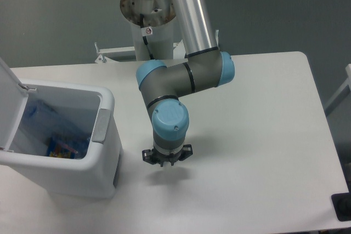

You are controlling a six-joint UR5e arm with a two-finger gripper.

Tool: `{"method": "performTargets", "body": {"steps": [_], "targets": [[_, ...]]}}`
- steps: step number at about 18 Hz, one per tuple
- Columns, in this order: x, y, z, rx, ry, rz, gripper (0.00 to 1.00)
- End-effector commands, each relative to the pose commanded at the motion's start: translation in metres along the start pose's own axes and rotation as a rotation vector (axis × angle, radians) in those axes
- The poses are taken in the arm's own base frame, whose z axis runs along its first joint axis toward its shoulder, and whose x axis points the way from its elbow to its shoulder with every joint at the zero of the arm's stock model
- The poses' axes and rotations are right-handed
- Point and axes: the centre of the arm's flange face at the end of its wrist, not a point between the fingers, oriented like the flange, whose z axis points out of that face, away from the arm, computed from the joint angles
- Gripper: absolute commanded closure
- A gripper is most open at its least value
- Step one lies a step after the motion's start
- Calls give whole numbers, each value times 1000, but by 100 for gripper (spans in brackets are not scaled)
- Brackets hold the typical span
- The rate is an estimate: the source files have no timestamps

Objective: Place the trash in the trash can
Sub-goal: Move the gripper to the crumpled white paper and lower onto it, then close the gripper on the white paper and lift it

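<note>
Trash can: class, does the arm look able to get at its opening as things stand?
Probably yes. The trash can has its lid standing open, and nothing shows between it and the gripper, which hangs close beside it.

The arm's gripper (pixel 166 159) points down at the white table (pixel 263 135), beside the open white trash can (pixel 107 135). Its fingers are partly hidden.

The gripper (pixel 166 160) points straight down, and the arm's blue wrist covers only part of its fingers — they are partly closed. Anything under it is hidden. The trash can (pixel 104 135) is cut off at the left edge, and the things inside are blurry.
</note>
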Motion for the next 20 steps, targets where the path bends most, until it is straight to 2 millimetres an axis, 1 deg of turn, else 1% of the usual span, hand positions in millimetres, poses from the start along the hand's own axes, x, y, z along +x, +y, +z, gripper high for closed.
{"method": "performTargets", "body": {"steps": [4, 7, 10, 12, 14, 16, 18, 20], "targets": [[0, -1, -2, 3, 1, 0, 94], [0, -2, -7, 13, 2, 2, 100], [-1, -5, -12, 21, 5, 1, 100], [-3, -10, -19, 41, 8, -5, 100], [-8, -20, -31, 72, 26, -20, 100], [-20, -28, -44, 105, 49, -44, 100], [-29, -36, -60, 144, 73, -75, 100], [-37, -46, -79, 192, 97, -109, 100]]}}
